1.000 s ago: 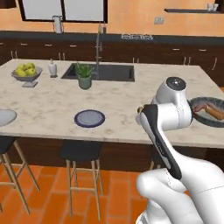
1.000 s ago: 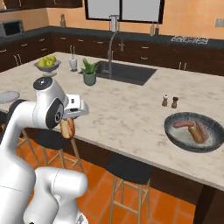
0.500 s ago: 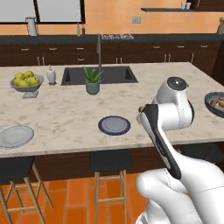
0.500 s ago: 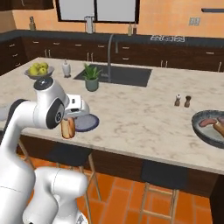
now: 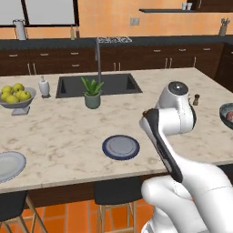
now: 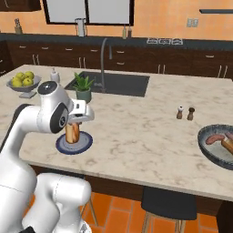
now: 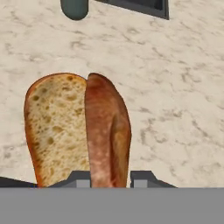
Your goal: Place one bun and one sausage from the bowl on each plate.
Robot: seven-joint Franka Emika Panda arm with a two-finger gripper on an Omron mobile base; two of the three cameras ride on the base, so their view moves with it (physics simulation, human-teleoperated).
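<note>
In the left base view, the near plate point(image 5: 120, 147) is lying empty on the marble desk point(image 5: 68, 127), just left of the arm. A second plate point(image 5: 8, 166) is sitting at the left edge, also empty and well apart from the first. A pale footed fruit bowl point(image 5: 16, 103) is holding yellow-green fruit at the far left, and a potted plant point(image 5: 92, 93) is standing in front of the sink point(image 5: 98, 84). The dark bowl point(image 5: 226, 116) is peeking in at the right edge with something reddish showing inside.

In the right base view, the claw point(image 6: 73, 134) is hanging short of the near plate point(image 6: 84, 144), clenched on a bun point(image 6: 72, 132) held upright high in the air, not touching the plate. Far to the right, the dark bowl point(image 6: 217, 146) is holding a sausage point(image 6: 215, 138) and a bun end beside it. Salt and pepper shakers point(image 6: 185, 113) are standing between plate and bowl.

In the hand view, the bun point(image 7: 78, 127) is being gripped between the fingertips point(image 7: 142, 178), its cut crumb face to the left and brown crust to the right, with the marble desk point(image 7: 175, 87) behind it
</note>
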